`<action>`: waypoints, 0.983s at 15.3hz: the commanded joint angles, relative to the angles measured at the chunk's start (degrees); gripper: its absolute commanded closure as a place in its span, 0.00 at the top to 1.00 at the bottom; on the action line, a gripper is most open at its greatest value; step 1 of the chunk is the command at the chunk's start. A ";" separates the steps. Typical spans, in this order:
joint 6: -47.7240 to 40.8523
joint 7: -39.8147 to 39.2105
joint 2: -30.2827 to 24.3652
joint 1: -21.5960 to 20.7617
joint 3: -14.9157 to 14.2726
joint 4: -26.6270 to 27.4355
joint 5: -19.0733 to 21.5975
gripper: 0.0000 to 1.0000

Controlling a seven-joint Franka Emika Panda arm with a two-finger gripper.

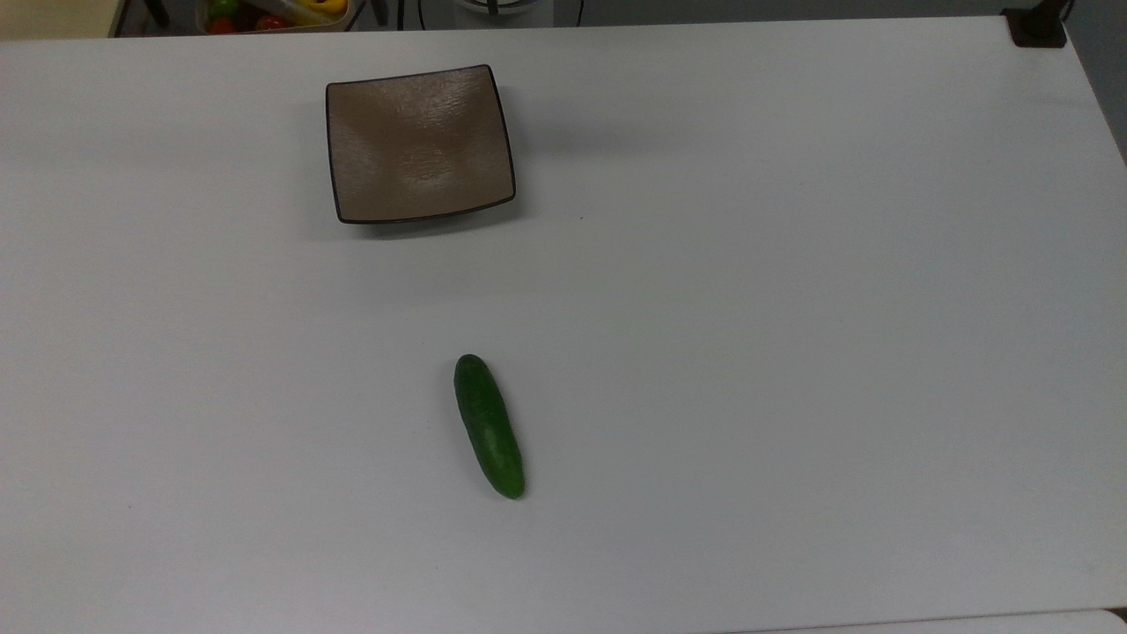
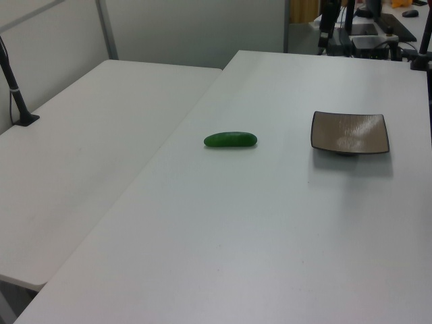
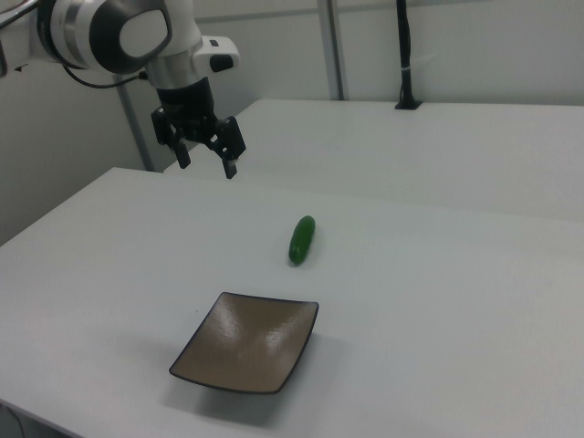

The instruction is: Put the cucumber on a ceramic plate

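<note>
The dark green cucumber (image 1: 489,426) lies on the white table, apart from the plate; I also see the cucumber (image 2: 230,140) in the left view and the cucumber (image 3: 302,239) in the right view. The square glossy brown ceramic plate (image 1: 419,143) rests bare on the table, seen too as the plate (image 2: 349,133) and the plate (image 3: 246,341). My gripper (image 3: 207,164) hangs open in the air, well above the table, up and to the right view's left of the cucumber. Nothing is between its fingers.
The white table (image 1: 792,308) offers wide bare room around both things. A second table (image 2: 88,135) adjoins it on the left view's left. A box of coloured items (image 1: 273,13) sits beyond the far edge. A black post (image 3: 404,55) stands at the back.
</note>
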State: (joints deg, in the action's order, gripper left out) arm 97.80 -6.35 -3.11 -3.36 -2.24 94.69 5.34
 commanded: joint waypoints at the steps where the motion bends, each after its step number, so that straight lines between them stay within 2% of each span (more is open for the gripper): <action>1: 1.08 0.55 0.03 -1.29 -0.92 0.41 0.99 1.00; 11: 0.12 -0.42 -0.14 -1.21 -0.92 0.76 1.08 1.00; 13: -0.58 -3.04 -0.05 -1.21 -0.83 0.85 1.08 1.00; 15: -2.43 -8.83 0.30 -0.86 -0.83 0.76 0.99 1.00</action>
State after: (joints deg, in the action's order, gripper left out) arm 97.30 -8.84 -2.78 -3.58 -2.25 94.96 5.36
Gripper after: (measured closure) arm 0.000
